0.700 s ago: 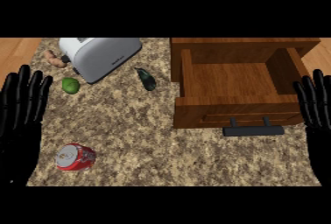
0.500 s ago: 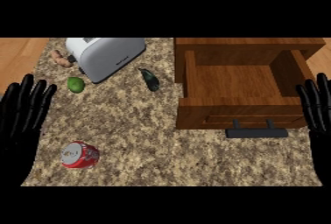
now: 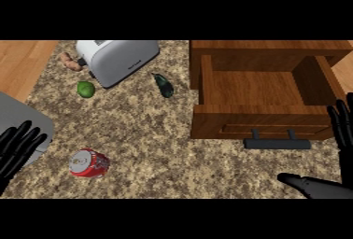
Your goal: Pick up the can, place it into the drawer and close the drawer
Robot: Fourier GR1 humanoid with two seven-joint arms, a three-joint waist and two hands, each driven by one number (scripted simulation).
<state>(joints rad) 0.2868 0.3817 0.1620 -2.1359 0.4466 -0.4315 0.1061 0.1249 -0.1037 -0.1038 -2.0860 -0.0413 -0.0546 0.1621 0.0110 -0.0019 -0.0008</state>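
While the can (image 3: 89, 163) lies untouched on the tabletop (image 3: 165, 140), both our hands, left (image 3: 17, 147) and right (image 3: 341, 140), are open-fingered; next, reach and grasp it; drawer (image 3: 265, 93) open.

Setting: domestic kitchen; the bench (image 3: 158, 135) has a speckled stone-pattern top bordered by wood at the upper left; a silver toaster (image 3: 117, 59) stands at its far edge; a lime (image 3: 85, 88) and a dark green vegetable (image 3: 163, 86) lie near it; a wooden drawer (image 3: 265, 98) with a black bar handle (image 3: 277, 142) stands pulled open.
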